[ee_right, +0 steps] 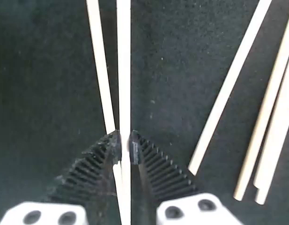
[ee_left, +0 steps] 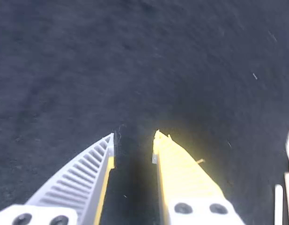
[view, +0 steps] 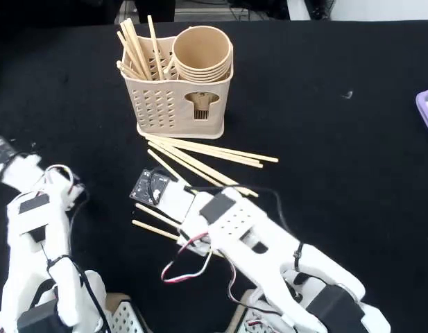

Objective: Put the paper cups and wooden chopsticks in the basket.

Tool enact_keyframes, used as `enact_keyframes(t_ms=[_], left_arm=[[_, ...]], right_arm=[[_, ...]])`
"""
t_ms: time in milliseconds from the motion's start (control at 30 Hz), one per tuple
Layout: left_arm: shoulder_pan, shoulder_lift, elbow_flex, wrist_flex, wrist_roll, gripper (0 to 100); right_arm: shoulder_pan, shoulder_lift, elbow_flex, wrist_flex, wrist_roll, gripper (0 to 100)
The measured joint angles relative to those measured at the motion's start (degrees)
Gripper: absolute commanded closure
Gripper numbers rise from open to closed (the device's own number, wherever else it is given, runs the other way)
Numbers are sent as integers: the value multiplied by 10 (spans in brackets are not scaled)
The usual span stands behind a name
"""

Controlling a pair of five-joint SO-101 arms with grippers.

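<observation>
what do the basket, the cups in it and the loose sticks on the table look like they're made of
Basket: likely moulded plastic, matte beige, with rows of slots and a cut-out handle.
Paper cups: tan paper, matte, with thin rolled rims, nested in a stack.
Chopsticks: pale bare wood, apparently unvarnished, with no shine and blunt cut ends.

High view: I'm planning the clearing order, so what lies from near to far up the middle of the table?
Right arm → loose wooden chopsticks → basket, with paper cups stacked inside.
</observation>
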State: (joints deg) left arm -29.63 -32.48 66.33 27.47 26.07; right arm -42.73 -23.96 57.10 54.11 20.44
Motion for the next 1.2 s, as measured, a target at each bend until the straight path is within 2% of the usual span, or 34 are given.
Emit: enact_keyframes(t_ms=[167, 233, 1100, 1200], left_arm=[[-17, 0, 0, 0, 4, 855], [-17, 0, 0, 0, 3, 855], [-17, 0, 0, 0, 3, 855], [-17, 0, 0, 0, 3, 855]], right_arm=[[-4, 0, 26, -19, -9, 840], [-4, 0, 34, -22, -9, 821], [-7, -4, 91, -40, -8, 841], [-7, -11, 96, -40, -1, 946]])
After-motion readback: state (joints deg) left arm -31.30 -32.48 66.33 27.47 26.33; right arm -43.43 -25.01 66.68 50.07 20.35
